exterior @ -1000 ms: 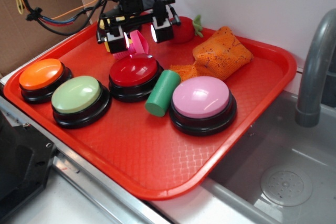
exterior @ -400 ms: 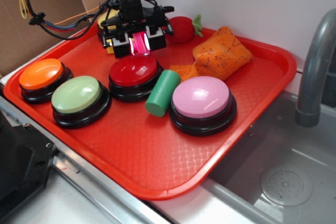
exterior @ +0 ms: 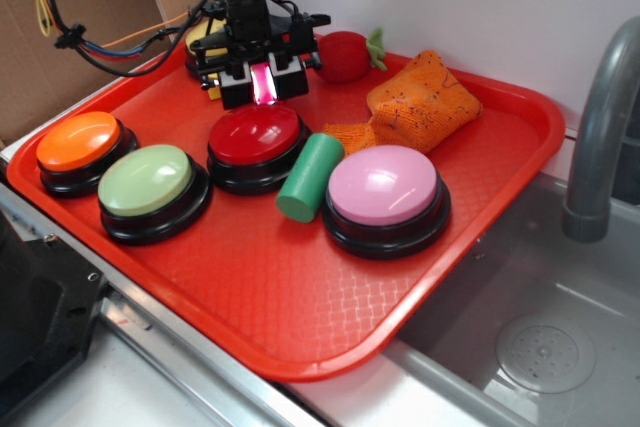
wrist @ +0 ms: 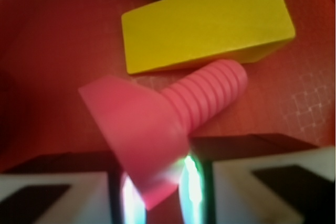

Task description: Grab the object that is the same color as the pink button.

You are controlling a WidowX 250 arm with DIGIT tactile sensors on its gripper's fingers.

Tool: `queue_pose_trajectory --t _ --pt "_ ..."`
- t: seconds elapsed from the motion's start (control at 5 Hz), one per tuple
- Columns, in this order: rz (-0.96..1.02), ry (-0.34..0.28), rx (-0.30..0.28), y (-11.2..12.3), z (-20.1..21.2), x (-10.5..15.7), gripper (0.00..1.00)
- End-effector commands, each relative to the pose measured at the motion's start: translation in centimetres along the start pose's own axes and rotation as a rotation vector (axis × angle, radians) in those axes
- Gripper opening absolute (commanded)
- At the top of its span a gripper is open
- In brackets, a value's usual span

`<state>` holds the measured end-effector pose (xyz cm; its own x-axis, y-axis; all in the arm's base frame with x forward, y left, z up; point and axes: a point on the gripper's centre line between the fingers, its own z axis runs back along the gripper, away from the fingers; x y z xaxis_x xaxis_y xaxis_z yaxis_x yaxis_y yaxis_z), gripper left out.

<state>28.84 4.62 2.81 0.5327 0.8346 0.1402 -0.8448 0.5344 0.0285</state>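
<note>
- Here, in the exterior view, the gripper [exterior: 259, 80] hangs at the upper left of the frame over the far part of the red tray [exterior: 300, 327], its jaws drawn in close on the hot-pink toy piece [exterior: 262, 84] — only a narrow pink strip shows between the two pads.
- Just below it sits the red button [exterior: 255, 135]; the pink button [exterior: 383, 185] lies right of centre, with a green cylinder [exterior: 310, 176] between the two.
- At the left of the frame are a light-green button [exterior: 146, 179] and an orange button [exterior: 77, 140]; an orange cloth [exterior: 420, 99] and a red plush fruit [exterior: 346, 55] lie at the upper right part of the tray.
- In the wrist view, the toy piece [wrist: 157, 124] fills the centre: its flat head is pinched between the fingertips [wrist: 273, 182] at the bottom edge, and its ribbed shaft points to the upper right.
- A yellow wedge block [wrist: 210, 22] lies just beyond the shaft — whether they touch I cannot tell.
</note>
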Motion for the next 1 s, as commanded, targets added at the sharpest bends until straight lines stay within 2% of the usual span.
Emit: queue_pose_trajectory --t 0.0,0.2,0.6,0.8 --pt "-0.256 -0.016 -0.025 0.2 5.5 1.4 0.0" --pt "-0.489 -0.001 -0.033 -1.0 8.3 0.1 0.0" --pt "-0.903 0.0 -0.131 -3.0 12.5 -5.5 0.0" --pt "-0.903 0.03 -0.122 -2.2 12.7 -6.1 0.0"
